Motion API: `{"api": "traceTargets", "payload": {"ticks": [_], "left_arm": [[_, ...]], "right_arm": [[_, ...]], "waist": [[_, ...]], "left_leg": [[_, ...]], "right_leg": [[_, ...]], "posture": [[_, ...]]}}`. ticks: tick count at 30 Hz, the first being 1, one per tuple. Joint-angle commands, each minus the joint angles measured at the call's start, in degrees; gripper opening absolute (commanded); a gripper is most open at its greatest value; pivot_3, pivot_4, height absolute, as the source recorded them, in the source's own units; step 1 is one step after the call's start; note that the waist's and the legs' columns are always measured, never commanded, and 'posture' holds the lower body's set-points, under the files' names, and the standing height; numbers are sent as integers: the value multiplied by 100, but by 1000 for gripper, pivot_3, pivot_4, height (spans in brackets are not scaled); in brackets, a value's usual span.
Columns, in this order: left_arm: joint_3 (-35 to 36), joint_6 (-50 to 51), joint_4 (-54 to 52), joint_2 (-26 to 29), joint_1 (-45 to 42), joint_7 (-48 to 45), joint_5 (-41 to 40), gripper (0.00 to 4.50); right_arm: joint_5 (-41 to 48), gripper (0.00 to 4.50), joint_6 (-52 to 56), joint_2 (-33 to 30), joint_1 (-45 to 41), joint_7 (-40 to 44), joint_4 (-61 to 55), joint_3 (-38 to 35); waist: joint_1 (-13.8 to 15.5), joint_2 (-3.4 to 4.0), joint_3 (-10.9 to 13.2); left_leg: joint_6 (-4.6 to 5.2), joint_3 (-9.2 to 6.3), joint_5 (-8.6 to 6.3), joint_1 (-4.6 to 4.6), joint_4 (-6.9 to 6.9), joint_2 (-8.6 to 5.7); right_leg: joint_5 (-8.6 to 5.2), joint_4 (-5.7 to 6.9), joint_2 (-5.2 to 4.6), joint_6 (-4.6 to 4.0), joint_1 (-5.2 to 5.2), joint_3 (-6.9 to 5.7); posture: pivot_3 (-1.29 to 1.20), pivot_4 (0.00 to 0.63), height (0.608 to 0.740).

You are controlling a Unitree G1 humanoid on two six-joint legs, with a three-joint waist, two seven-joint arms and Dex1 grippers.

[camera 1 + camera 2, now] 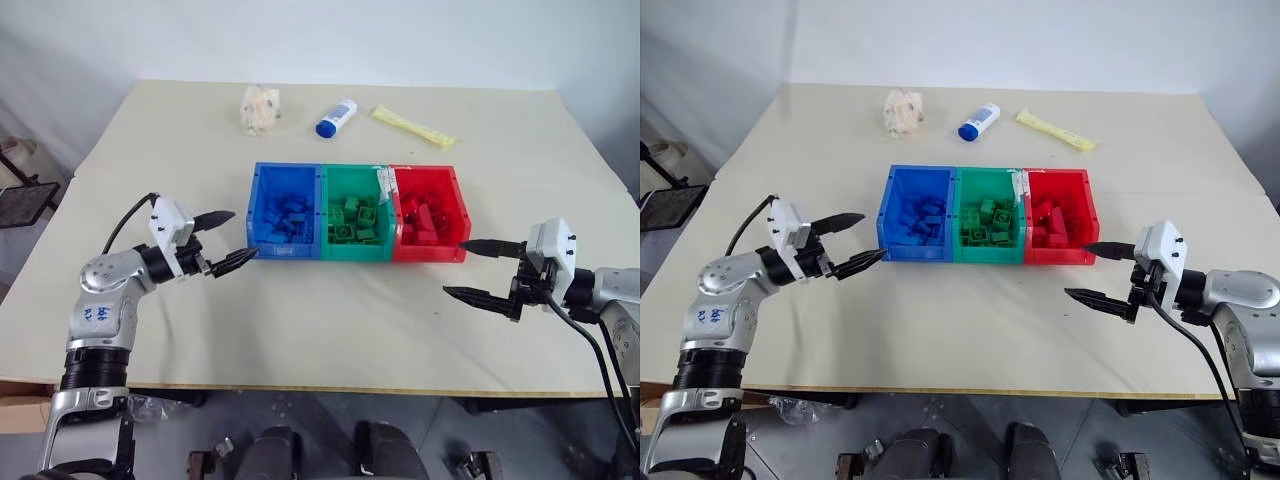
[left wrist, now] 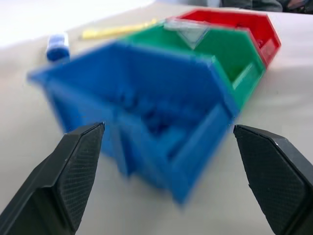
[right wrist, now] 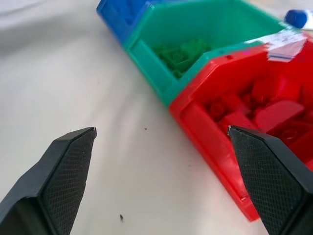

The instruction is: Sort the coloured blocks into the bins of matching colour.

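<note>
Three joined bins stand in the middle of the table: a blue bin (image 1: pixel 256 205), a green bin (image 1: pixel 352 252) and a red bin (image 1: pixel 458 212). Blue blocks (image 1: pixel 288 218) lie in the blue one, green blocks (image 1: pixel 354 220) in the green one, red blocks (image 1: pixel 424 222) in the red one. My left gripper (image 1: pixel 229 239) hangs open and empty just left of the blue bin, pointing at its side wall. To the right of the red bin, nearer the front edge, my right gripper (image 1: pixel 470 270) is open and empty too.
At the back of the table (image 1: pixel 330 340) lie a crumpled pale wad (image 1: pixel 260 108), a white tube with a blue cap (image 1: pixel 336 118) and a yellow packet (image 1: pixel 414 127). Bare tabletop spreads in front of the bins and on both sides.
</note>
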Motion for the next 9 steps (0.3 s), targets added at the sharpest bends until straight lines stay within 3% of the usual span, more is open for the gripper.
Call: {"api": "traceTargets", "payload": {"ticks": [1, 9], "left_arm": [[183, -220, -35, 216, 182, -214, -78, 4488], [282, -332, -75, 349, 316, -352, -157, 4488]], "right_arm": [[20, 4500, -123, -96, 3, 67, 15, -182], [-15, 4500, -137, -60, 84, 57, 22, -172]], "waist": [[-8, 0, 0], [-19, 0, 0]], "left_leg": [[0, -1, 0, 0, 0, 0], [-1, 0, -1, 0, -1, 0]], "right_leg": [[0, -2, -1, 0, 0, 3], [0, -1, -2, 0, -2, 4]], "posture": [[0, 150, 740], [0, 150, 740]]}}
